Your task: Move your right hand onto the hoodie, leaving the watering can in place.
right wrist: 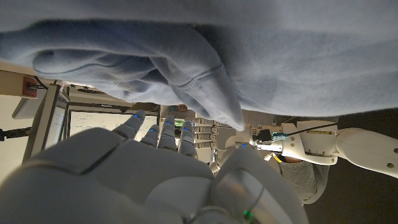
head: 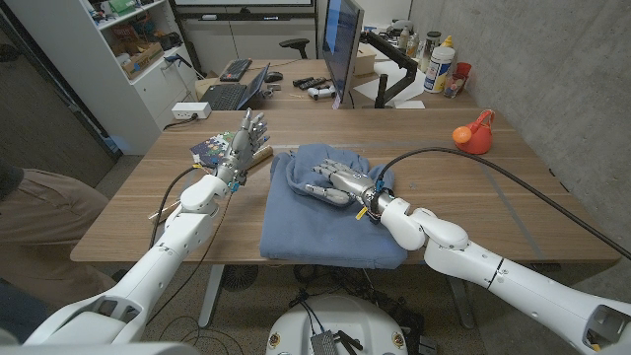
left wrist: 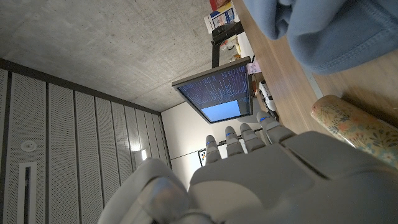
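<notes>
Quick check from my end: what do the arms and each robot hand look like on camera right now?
Both arms are glossy white, rounded shells. Each robot hand, left and right, is silver-grey metal with blue-lit fingertips. A black cable loops to the right wrist; a thinner one runs along the left forearm.

I've got even, bright room light up top; my right wrist feed's dim, close hoodie [right wrist: 261,56] soft.

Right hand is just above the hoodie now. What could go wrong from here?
1. The right hand hovers just above the loosely folded hoodie; dragging could bunch the cloth or catch the fingers in a fold.
2. Its cable arcs across the table toward the watering can; a wide swing might sweep the can, which must stay put.
3. The left hand stands close to the hoodie's edge, so a pulled hoodie could brush it.
</notes>
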Robot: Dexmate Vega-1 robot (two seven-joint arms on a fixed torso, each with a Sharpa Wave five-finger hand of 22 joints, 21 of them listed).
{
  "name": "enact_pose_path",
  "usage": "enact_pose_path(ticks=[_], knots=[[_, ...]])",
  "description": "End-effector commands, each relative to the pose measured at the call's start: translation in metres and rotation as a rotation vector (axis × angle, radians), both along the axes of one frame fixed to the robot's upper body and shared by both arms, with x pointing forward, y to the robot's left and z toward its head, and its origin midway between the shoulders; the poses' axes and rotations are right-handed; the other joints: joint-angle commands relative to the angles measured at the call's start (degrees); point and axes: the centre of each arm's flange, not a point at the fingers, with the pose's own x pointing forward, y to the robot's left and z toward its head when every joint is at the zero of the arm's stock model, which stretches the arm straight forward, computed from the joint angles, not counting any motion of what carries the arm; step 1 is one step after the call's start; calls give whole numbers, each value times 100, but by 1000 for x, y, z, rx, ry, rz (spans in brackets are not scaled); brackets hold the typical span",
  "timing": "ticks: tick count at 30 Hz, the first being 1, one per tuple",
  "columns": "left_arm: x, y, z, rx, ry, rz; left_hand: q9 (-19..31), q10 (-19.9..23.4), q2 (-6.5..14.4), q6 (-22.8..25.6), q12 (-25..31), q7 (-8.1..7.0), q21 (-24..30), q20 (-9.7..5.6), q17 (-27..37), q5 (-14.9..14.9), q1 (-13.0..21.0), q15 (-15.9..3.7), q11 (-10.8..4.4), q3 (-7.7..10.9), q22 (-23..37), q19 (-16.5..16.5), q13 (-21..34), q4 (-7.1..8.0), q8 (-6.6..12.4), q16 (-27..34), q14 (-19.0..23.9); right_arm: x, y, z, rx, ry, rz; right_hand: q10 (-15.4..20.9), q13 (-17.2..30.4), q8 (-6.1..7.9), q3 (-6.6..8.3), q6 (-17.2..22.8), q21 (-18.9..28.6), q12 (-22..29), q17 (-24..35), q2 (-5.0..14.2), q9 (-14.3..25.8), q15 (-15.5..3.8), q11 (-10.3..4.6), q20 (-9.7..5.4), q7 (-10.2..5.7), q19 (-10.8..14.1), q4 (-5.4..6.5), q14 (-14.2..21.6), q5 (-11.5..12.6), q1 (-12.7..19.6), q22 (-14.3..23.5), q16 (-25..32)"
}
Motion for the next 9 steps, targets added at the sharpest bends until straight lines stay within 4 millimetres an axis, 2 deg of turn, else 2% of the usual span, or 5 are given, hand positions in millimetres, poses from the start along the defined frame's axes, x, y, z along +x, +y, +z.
enact_pose_path(ticks=[1, 3, 9], knots=[[1, -2, 0, 9, 2, -7, 34, 3, 60, -43, 17, -31, 20, -37, 20, -30, 11, -86, -43, -29, 25, 11, 14, 16, 38, 59, 81, 1, -1, 1, -3, 10, 2, 15, 11, -14, 34, -36, 30, 42, 9, 125, 16, -6, 15, -73, 10, 118, 30, 9, -16, -13, 21, 13], [1, -2, 0, 11, 4, -7, 34, 39, 61, -50, 31, -32, 20, -37, 20, -30, 10, -101, -28, -32, 25, 12, 14, 16, 40, 75, 131, 1, -2, 1, -2, 10, 1, 19, 11, -11, 46, -33, 87, 44, 10, 128, 16, -11, 13, -190, 18, 287, 34, 33, -24, -14, 28, 18], [2, -3, 0, 1, -1, -3, 33, 37, 60, -54, 28, -27, 20, -39, 20, -31, 9, -107, -41, -39, 25, 12, 15, 16, 47, 50, 88, 0, -3, 2, -7, 9, -2, 17, 11, -10, 56, -33, 100, 44, 10, 128, 16, 6, 19, -222, 28, 356, 35, 58, -32, -13, 30, 23]])
